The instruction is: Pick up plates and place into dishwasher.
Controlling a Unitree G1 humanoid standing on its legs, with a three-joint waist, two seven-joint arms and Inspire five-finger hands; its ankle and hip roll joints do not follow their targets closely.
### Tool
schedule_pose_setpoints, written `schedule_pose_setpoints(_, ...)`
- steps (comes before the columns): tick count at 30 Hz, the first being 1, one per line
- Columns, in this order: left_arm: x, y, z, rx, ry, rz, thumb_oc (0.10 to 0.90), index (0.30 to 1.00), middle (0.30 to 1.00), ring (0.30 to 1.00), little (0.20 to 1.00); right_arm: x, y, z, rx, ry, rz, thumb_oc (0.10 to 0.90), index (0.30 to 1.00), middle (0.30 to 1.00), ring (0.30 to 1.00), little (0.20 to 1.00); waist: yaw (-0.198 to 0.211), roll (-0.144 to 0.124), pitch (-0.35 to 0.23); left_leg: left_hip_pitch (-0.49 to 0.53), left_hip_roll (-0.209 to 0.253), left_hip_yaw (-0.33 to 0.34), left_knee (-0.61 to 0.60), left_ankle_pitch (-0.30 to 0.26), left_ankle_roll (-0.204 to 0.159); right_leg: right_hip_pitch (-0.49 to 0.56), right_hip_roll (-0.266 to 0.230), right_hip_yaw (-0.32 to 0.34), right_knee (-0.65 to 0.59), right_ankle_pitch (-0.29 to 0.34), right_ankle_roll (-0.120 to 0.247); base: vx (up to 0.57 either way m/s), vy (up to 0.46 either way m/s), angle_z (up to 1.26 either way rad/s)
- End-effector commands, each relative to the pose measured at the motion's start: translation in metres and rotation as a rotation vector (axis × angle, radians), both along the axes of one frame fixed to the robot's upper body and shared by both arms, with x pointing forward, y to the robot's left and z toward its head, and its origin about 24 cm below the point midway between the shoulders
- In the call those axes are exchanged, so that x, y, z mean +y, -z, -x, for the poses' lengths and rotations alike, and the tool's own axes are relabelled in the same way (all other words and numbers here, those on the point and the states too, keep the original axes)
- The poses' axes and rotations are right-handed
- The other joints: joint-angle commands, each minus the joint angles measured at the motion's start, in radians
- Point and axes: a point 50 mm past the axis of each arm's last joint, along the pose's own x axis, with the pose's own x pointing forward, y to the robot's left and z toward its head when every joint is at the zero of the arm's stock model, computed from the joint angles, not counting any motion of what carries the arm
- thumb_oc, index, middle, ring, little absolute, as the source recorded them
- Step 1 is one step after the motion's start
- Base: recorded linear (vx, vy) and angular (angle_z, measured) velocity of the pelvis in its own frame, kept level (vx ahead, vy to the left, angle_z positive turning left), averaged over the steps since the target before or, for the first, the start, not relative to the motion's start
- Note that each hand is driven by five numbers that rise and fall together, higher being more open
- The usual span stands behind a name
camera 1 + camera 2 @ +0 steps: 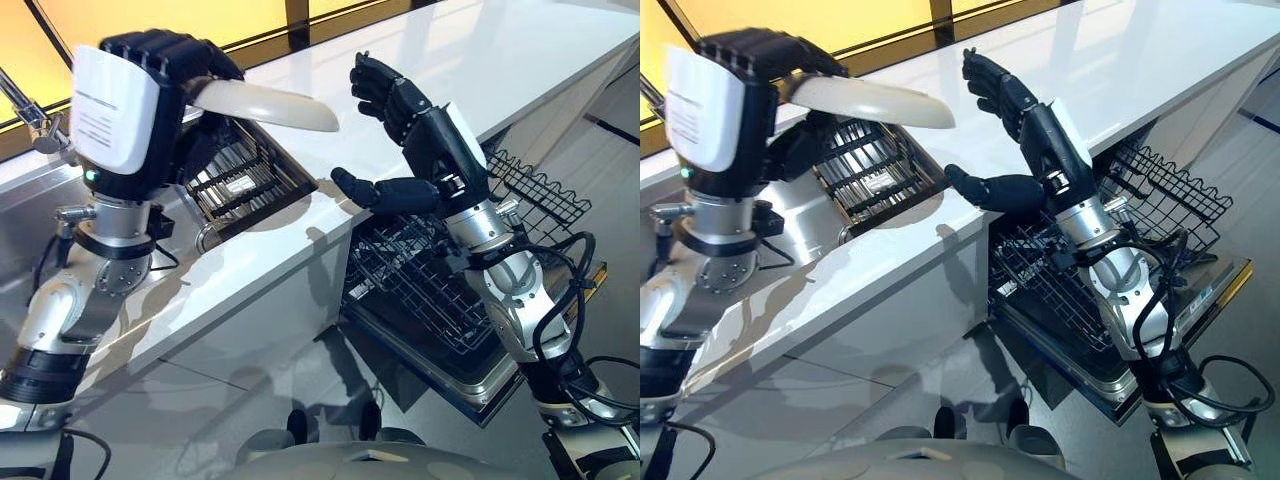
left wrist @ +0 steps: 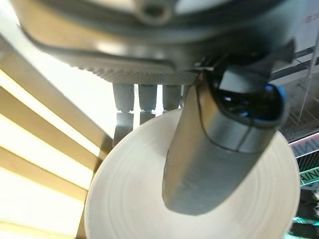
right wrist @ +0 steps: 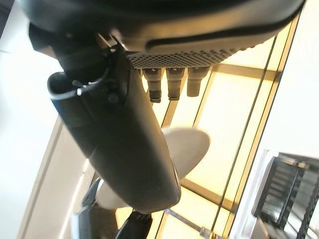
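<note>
My left hand (image 1: 165,60) holds a white plate (image 1: 270,105) raised above the countertop, fingers on top and thumb (image 2: 219,144) pressed on its face (image 2: 129,199). The plate also appears in the right eye view (image 1: 870,100) and the right wrist view (image 3: 187,149). My right hand (image 1: 400,110) hovers open just right of the plate's rim, fingers spread and thumb (image 1: 375,192) pointing left, not touching it. Below the right arm the dishwasher's door is down and its lower wire rack (image 1: 420,285) is pulled out; the same rack's other side sticks out at the right.
A dark dish rack (image 1: 240,175) sits in the steel sink (image 1: 30,215) under the plate. A tap (image 1: 25,110) stands at the far left. The white countertop (image 1: 520,50) runs back to the right. Grey floor (image 1: 250,400) lies in front of the cabinet.
</note>
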Motion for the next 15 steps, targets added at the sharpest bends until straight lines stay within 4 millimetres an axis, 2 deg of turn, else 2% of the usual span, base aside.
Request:
schedule_pose_setpoints(1,-0.013,-0.031,-0.003,-0.110,0.122,0.087,0.100,0.300,0.300,0.300,0.200,0.020,-0.048,0.012,-0.280,-0.103,-0.060,0.800,0.900,0.900,0.900,0.900,-0.008,0.006,-0.112,0.002,-0.055,0.033,0.008,-0.115,0.014,0.028,0.078,-0.042,0.078,-0.174,0.022,0.00,0.000,0.00)
schedule_pose_setpoints(9,-0.032,-0.024,-0.005,-0.035,0.234,0.087,0.100,0.300,0.300,0.300,0.200,0.031,-0.046,0.009,-0.276,-0.113,-0.009,0.800,0.900,0.900,0.900,0.900,-0.011,0.007,-0.107,-0.004,-0.054,0.034,0.013,-0.106,0.015,0.027,0.082,-0.038,0.076,-0.167,0.016,-0.01,-0.003,0.01)
schedule_pose_setpoints(10,-0.033,-0.024,-0.004,-0.032,0.243,0.083,0.100,0.300,0.300,0.300,0.200,0.032,-0.045,0.008,-0.269,-0.117,0.000,0.751,0.858,0.858,0.858,0.851,-0.011,0.007,-0.107,-0.004,-0.054,0.034,0.013,-0.106,0.015,0.027,0.082,-0.038,0.076,-0.167,0.015,0.00,0.000,0.00)
schedule_pose_setpoints(11,-0.034,-0.024,-0.004,-0.027,0.257,0.081,0.100,0.300,0.300,0.300,0.200,0.032,-0.044,0.008,-0.259,-0.125,0.003,0.289,0.462,0.462,0.462,0.389,-0.012,0.007,-0.109,0.002,-0.054,0.033,0.009,-0.113,0.015,0.033,0.083,-0.036,0.074,-0.175,0.015,0.03,0.001,0.00)
schedule_pose_setpoints(12,-0.036,-0.024,-0.004,-0.021,0.271,0.078,0.100,0.300,0.300,0.300,0.200,0.032,-0.043,0.008,-0.250,-0.126,0.002,0.100,0.300,0.300,0.300,0.200,-0.014,0.007,-0.108,0.003,-0.054,0.033,0.009,-0.113,0.015,0.034,0.084,-0.035,0.073,-0.175,0.014,0.03,0.002,0.00)
schedule_pose_setpoints(15,-0.041,-0.025,-0.003,-0.005,0.310,0.081,0.100,0.300,0.300,0.300,0.200,0.032,-0.042,0.006,-0.243,-0.115,-0.003,0.100,0.300,0.300,0.300,0.200,-0.016,0.008,-0.107,0.004,-0.053,0.033,0.010,-0.113,0.015,0.036,0.085,-0.035,0.073,-0.176,0.014,0.00,0.000,0.00)
